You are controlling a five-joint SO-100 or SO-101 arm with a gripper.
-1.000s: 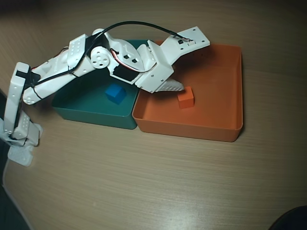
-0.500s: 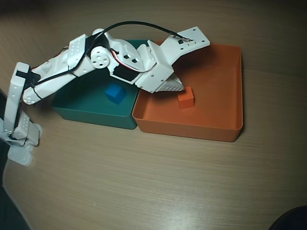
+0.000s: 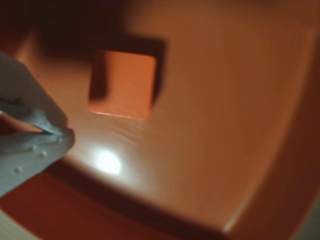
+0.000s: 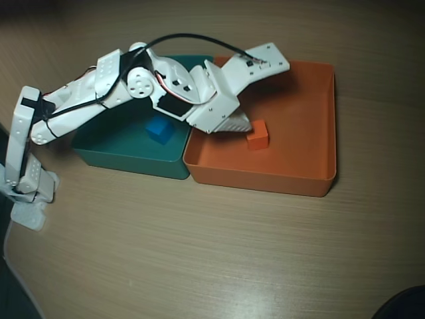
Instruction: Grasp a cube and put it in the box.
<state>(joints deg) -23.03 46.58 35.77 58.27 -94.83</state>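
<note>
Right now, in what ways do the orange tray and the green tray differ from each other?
Colour: the orange tray is bright orange, the green tray is dark teal-green. Content: the orange tray holds a small orange cube, the green tray a small blue cube. Position in the overhead view: the orange tray lies right, the green tray left. The arm covers more of the green tray. Both are shallow, similar in size, and stand side by side on the wooden table.

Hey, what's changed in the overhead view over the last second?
The gripper has moved slightly down in the overhead view, close to the orange cube. The cube lies free on the floor of the orange box, where it was. The blue cube in the teal tray has not moved.
</note>
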